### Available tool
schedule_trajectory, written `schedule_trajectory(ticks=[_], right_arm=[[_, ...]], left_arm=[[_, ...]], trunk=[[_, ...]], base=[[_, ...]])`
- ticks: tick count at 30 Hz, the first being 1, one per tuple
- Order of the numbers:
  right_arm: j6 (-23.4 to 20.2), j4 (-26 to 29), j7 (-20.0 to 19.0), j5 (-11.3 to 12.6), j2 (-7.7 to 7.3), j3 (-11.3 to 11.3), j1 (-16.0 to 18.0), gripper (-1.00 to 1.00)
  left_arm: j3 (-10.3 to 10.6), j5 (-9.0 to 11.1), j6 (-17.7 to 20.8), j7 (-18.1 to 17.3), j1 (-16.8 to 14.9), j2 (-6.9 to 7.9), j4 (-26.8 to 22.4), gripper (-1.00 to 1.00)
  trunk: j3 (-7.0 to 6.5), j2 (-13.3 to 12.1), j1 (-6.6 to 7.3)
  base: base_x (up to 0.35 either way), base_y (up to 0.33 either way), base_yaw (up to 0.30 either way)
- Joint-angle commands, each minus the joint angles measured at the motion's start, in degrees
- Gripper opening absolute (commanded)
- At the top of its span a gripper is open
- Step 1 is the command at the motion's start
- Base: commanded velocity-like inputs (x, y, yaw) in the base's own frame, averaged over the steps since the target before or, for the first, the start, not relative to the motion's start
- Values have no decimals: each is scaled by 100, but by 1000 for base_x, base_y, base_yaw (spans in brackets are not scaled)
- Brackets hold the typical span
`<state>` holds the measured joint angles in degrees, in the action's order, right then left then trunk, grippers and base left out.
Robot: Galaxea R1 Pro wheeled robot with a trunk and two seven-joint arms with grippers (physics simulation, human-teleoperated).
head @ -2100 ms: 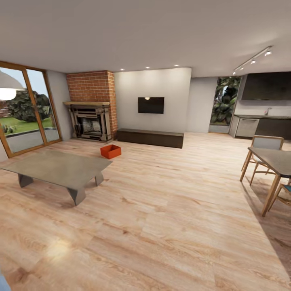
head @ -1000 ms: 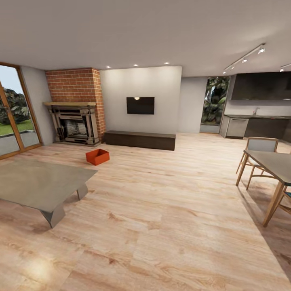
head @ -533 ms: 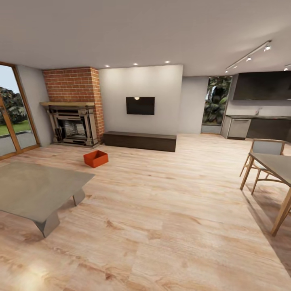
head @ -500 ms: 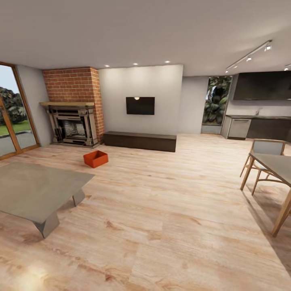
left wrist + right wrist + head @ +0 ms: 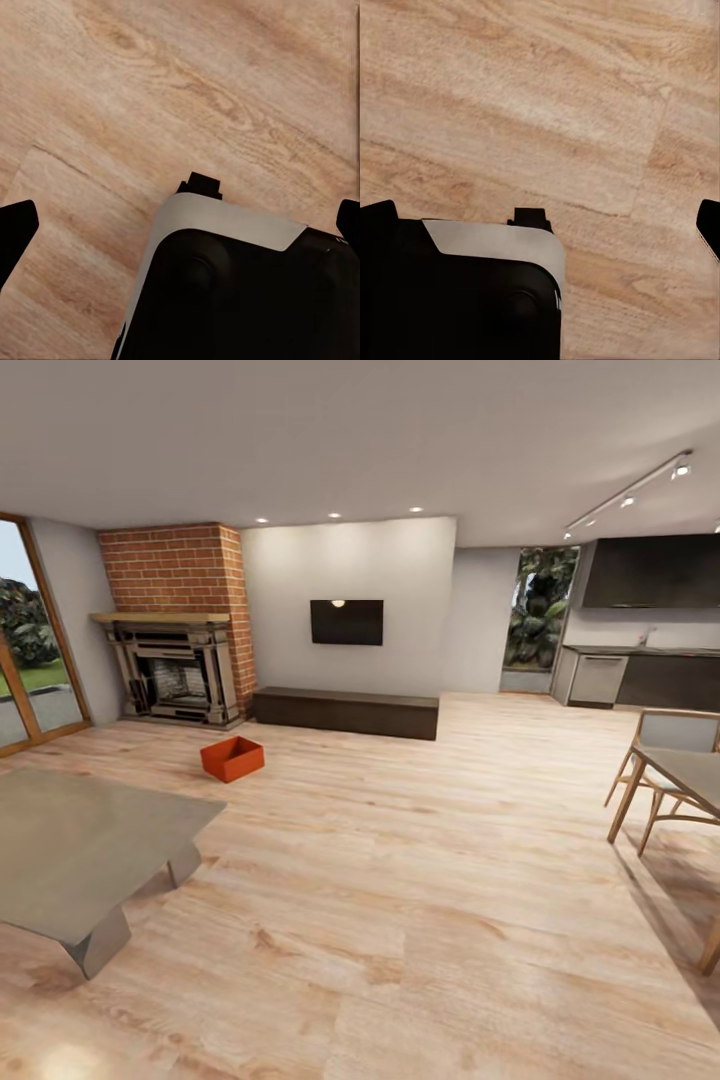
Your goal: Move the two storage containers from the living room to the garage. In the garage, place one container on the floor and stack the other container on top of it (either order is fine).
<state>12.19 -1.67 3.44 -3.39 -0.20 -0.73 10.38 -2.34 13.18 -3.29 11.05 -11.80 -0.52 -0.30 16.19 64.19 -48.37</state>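
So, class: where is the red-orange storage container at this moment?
In the head view, the storage container sits left of centre on the wood plank floor, between the fireplace and the coffee table.

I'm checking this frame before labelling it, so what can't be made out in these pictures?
- Second storage container: the head view holds one red-orange open box on the light wood plank floor; the other's whereabouts cannot be told.
- Box contents: its near wall hides the inside, too small.
- Grey low coffee table: cut off by the left edge.
- Wooden dining table: cut off by the right edge.
- Jaws: in both wrist views, dark tips sit at the side edges, apart, mostly cropped.
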Motion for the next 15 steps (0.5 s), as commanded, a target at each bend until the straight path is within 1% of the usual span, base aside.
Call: schedule_trajectory(ticks=[1, 15], right_arm=[[29, -18, 26, -37, 1, -6, 8, 100], [15, -18, 25, -52, 11, -16, 8, 100]], left_arm=[[-21, 18, -23, 11, -5, -2, 4, 100], [-21, 18, -23, 11, -3, -1, 4, 100]], trunk=[[7, 4, -4], [7, 4, -4]], base=[[322, 0, 0], [322, 0, 0]])
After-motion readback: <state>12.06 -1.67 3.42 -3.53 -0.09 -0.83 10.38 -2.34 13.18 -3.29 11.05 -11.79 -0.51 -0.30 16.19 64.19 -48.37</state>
